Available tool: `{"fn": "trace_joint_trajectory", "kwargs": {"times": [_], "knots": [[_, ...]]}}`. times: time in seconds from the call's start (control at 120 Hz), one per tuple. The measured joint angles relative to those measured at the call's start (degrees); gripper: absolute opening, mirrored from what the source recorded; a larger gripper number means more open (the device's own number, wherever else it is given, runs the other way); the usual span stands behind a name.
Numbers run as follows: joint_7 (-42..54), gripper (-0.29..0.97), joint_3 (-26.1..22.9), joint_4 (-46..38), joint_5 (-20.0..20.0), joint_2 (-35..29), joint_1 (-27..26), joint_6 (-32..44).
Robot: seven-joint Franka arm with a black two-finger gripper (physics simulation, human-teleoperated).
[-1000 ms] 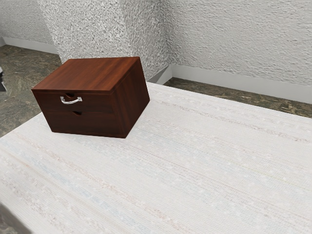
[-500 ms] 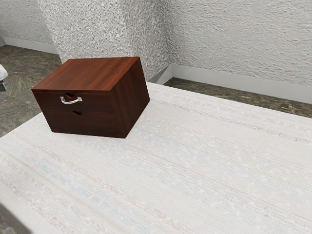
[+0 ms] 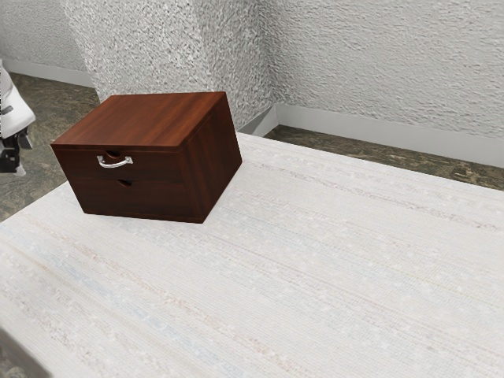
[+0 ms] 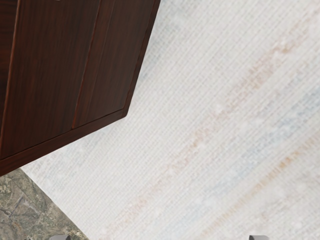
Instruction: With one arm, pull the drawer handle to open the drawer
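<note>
Approach is judged to be the step in hand, since nothing has yet been gripped. The dark wooden box (image 3: pixel 150 150) stands on the far part of the table at the exterior view's left. Its upper drawer (image 3: pixel 153 165) sits flush and shut, and the small silver handle (image 3: pixel 115 161) lies near that front's middle. The gripper (image 3: pixel 9 155) is seen at the exterior view's left edge, well apart from the handle. How far it is open cannot be told, and nothing is seen held in it. Next, it must be brought level with the handle, closed around the bar, and drawn straight out from the front. Rough white walls (image 3: pixel 378 55) and a dark mottled floor (image 3: pixel 35 169) surround the pale, faintly streaked table (image 3: pixel 315 260).
</note>
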Motion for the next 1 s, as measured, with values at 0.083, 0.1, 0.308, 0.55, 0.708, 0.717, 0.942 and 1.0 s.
{"fn": "trace_joint_trajectory", "kwargs": {"times": [0.083,0.1,0.308,0.55,0.708,0.717,0.942,1.0], "knots": [[-0.2,0.42,-0.3,0.9,-0.4,1.3,-0.3,0.4],[-0.2,0.41,-0.4,1.1,-0.5,1.6,-0.5,0.5],[-0.6,0.4,-0.5,1.5,-1.6,3.3,-0.2,1.2],[-0.8,0.39,-1.8,2.3,-2.5,5.3,0.3,2.0],[-1.0,0.39,-2.8,2.6,-2.7,6.2,0.3,2.3],[-1.0,0.39,-2.9,2.6,-2.7,6.3,0.3,2.3],[-1.1,0.39,-4.1,2.4,-3.3,7.4,0.3,3.0],[-1.1,0.39,-4.4,2.4,-3.5,7.8,0.4,3.2]]}}
